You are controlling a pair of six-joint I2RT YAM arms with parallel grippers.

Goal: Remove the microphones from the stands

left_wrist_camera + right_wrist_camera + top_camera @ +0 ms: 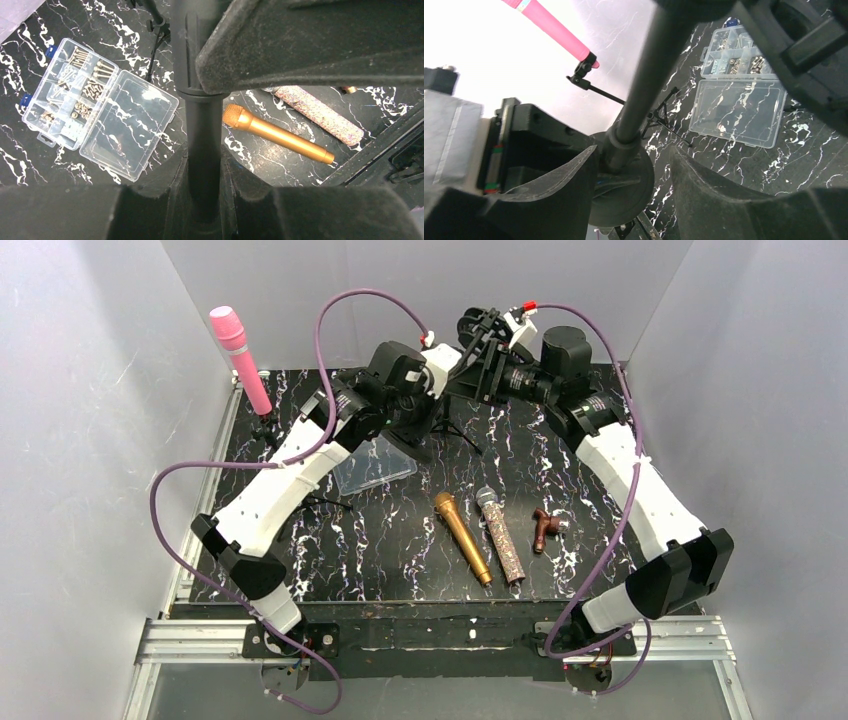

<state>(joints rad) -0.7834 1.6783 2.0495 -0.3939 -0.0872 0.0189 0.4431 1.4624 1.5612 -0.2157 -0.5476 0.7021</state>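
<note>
Microphone-wise, one you can read plainly is the pink microphone (240,358). It sits tilted in a clip (584,67) at about 10 o'clock on the table (400,555), well apart from both arms. Your arms meet at 12 o'clock instead, over a black tripod stand (458,430) whose legs show just to the 3 o'clock side of a clear parts box (375,465). A black shaft (202,125) stands there, and you cannot tell from these views whether it is a microphone body or the stand's own pole.

Your left end effector (205,164) is clenched on that black shaft. In the left wrist view its pads hug the shaft on both sides with no gap, on the near side of a collar. Your right end effector (633,152) is released. Its fingers straddle a dark shaft that lies close to one finger, while the table shows through between it and the other. Past a collar in that view, the shaft meets a rounded dark bulge.

Toward 5 o'clock from the table's middle, a gold microphone (462,538) and a glittery microphone (502,538) lie side by side with their heads toward 12 o'clock. A small brown piece (545,528) lies near them on the 3 o'clock side. The parts box lies open, lid flat, with screws in its tray.
</note>
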